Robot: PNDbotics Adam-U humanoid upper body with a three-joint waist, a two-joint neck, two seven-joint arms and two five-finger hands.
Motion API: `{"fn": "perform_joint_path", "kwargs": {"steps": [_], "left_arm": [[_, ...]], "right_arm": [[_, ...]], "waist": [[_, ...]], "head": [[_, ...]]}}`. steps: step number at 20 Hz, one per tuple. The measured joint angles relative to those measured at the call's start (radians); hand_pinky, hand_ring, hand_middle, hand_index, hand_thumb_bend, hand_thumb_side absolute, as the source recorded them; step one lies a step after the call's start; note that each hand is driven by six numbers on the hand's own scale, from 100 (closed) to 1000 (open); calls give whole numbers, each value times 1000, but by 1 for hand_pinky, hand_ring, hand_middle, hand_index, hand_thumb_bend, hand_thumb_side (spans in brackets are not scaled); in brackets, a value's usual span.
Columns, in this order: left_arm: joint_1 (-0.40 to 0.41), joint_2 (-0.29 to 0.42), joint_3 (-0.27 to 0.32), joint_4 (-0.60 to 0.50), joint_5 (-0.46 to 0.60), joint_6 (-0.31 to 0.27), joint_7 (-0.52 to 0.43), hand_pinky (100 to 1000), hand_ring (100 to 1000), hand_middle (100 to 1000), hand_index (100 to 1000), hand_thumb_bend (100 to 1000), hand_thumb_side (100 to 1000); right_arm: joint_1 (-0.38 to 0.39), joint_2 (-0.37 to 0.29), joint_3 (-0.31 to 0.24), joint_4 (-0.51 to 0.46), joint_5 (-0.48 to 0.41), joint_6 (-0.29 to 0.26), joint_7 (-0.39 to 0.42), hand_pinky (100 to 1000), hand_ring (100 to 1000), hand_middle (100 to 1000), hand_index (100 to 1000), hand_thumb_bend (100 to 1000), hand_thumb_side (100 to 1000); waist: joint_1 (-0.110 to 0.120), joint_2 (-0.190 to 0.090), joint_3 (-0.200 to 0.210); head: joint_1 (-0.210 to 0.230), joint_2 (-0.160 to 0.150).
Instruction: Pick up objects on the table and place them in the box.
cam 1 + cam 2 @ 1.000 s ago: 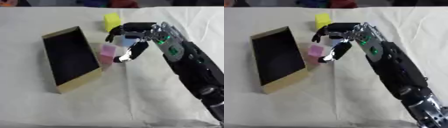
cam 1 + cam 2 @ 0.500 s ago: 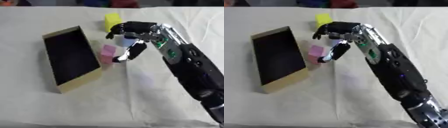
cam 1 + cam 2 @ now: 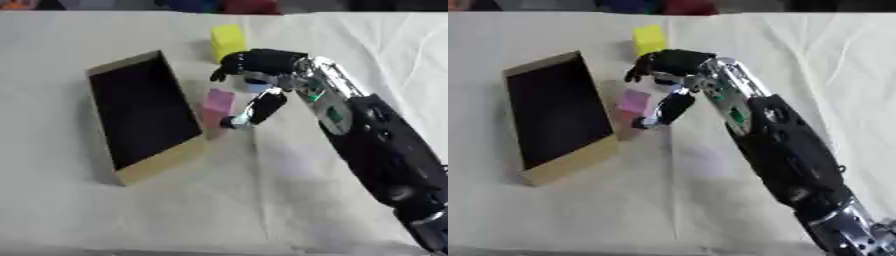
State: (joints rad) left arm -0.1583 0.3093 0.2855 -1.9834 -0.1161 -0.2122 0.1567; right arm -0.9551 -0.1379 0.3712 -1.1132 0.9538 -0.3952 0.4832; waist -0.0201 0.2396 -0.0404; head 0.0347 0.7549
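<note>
The right robot hand (image 3: 262,75) reaches in over the cloth-covered worktop (image 3: 289,200), fingers curled above and thumb stretched down beside a pink block (image 3: 216,106). The block stands against the right wall of the open box (image 3: 162,162); nothing is clamped yet. A yellow block (image 3: 227,42) waits farther back. To grasp well, the thumb and fingers should probably close on opposite faces of the pink block, then lift clear of the box wall before moving left over the dark interior. The left robot hand shows nowhere.
</note>
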Motion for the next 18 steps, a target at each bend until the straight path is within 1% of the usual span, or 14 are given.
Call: {"fn": "perform_joint_path", "kwargs": {"steps": [6, 8, 14, 16, 18], "left_arm": [[-1, 0, -5, 0, -1, 1, -5, 649, 655, 750, 819, 100, 741], [-2, 0, -5, 0, -2, 1, -6, 649, 655, 750, 819, 100, 741], [-3, -1, -5, 0, -5, 1, -10, 649, 655, 751, 819, 100, 742], [-5, -1, -5, 0, -6, 0, -11, 649, 655, 751, 819, 100, 743], [-5, -1, -5, 0, -6, 0, -12, 649, 655, 751, 819, 100, 744]], "right_arm": [[8, 2, -16, 9, 51, 32, -57, 880, 978, 759, 904, 447, 661], [9, 2, -20, 13, 66, 38, -71, 880, 979, 760, 905, 447, 666], [13, 6, -25, 28, 92, 48, -90, 877, 976, 738, 897, 432, 690], [15, 10, -26, 32, 92, 49, -90, 874, 974, 693, 878, 423, 701], [15, 10, -26, 35, 92, 47, -86, 872, 972, 670, 869, 418, 703]], "waist": [[1, 10, 6], [1, 13, 6], [3, 20, 12], [4, 22, 13], [4, 24, 13]], "head": [[-3, -2], [-3, -7], [-8, -10], [-11, -13], [-12, -14]]}}
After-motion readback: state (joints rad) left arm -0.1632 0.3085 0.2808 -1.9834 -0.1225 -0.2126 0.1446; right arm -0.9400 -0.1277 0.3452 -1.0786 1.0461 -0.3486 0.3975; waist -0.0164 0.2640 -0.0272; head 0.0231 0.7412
